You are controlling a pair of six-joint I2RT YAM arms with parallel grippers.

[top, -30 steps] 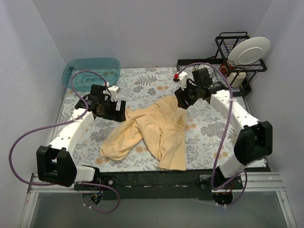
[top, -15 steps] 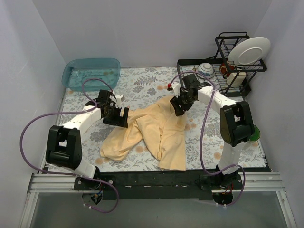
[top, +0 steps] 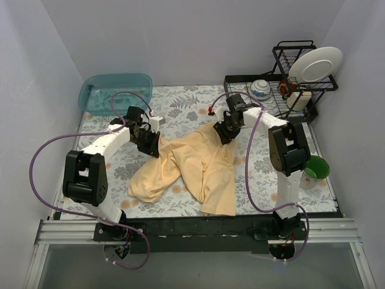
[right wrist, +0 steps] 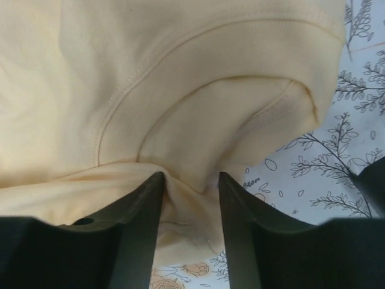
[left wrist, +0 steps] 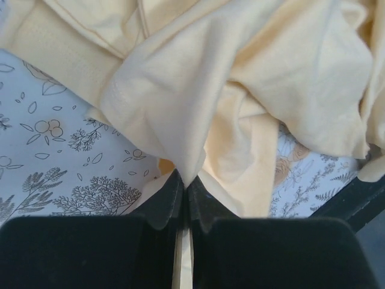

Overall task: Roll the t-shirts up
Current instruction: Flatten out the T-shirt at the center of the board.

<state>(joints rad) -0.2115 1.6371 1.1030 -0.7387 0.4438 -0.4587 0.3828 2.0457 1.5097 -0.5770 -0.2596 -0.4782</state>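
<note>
A pale yellow t-shirt point(top: 198, 165) lies crumpled on the floral tabletop point(top: 264, 159), bunched into folds. My left gripper point(top: 151, 144) is at the shirt's upper left edge. In the left wrist view it point(left wrist: 185, 179) is shut, with a fold of the t-shirt point(left wrist: 252, 78) pinched between the fingertips. My right gripper point(top: 225, 133) is at the shirt's upper right end, by the collar. In the right wrist view it point(right wrist: 191, 180) is open, its fingers standing apart astride a bunched bit of the t-shirt point(right wrist: 150, 72) just below the collar seam.
A blue plastic tub point(top: 115, 91) stands at the back left. A black dish rack point(top: 283, 96) at the back right holds a white plate point(top: 315, 64) and a bowl point(top: 260, 89). A green cup point(top: 317, 169) sits by the right arm.
My left gripper has shut on the shirt's edge. The right gripper has come down onto the collar area and its fingers have narrowed around the cloth.
</note>
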